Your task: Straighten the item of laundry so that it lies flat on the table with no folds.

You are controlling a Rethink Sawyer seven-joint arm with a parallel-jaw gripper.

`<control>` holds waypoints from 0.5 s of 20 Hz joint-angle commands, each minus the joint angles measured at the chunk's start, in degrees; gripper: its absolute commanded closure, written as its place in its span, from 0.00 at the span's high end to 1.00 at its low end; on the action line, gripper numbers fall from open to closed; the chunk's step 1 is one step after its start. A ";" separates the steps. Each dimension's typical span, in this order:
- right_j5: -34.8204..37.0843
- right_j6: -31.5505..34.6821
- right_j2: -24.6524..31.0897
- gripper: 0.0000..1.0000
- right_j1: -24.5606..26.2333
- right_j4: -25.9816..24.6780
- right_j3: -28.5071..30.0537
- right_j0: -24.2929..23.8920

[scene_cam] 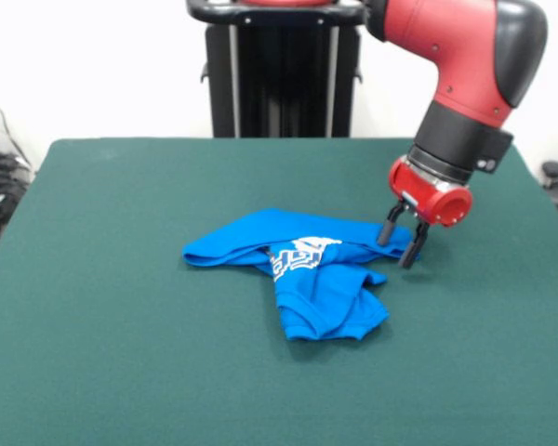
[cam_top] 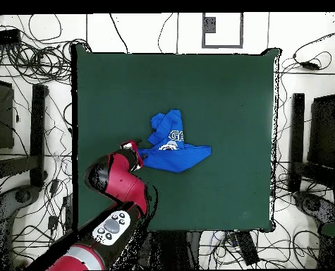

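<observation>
Front view: The pincer [scene_cam: 402, 243] hangs from the red and black arm [scene_cam: 465, 74], low over the table [scene_cam: 121, 353]. Its two dark fingers [scene_cam: 388, 226] are spread apart and straddle the right-hand tip of the item of laundry [scene_cam: 302, 269]. The blue cloth passes between the fingers; whether the fingers press it cannot be told. From the pincer, the garment runs off to the picture's left as a long folded band. A second lobe runs from the band toward the camera, doubled over on itself. The white lettering [scene_cam: 298, 255] sits where band and lobe meet, left of the pincer and partly creased. The garment is bunched and not flat. It lies near the middle of the green top, well apart from every table edge.

Overhead view: The arm reaches in from the bottom left. The pincer [cam_top: 136, 149] is at the left end of the item of laundry [cam_top: 173, 148]. The finger spacing cannot be read here. The cloth extends from the pincer to the picture's right, ending in a point. A crumpled lobe rises toward the picture's top. The white lettering [cam_top: 174, 137] lies just right of the pincer. Cables [cam_top: 29, 106] lie on the floor around the table [cam_top: 226, 77].
</observation>
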 commanded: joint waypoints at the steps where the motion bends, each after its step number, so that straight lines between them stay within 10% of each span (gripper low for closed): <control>1: 7.57 5.78 5.30 1.00 1.03 -1.94 -2.30 -0.29; 10: 7.94 4.95 5.22 1.00 1.00 -2.64 -2.50 -0.35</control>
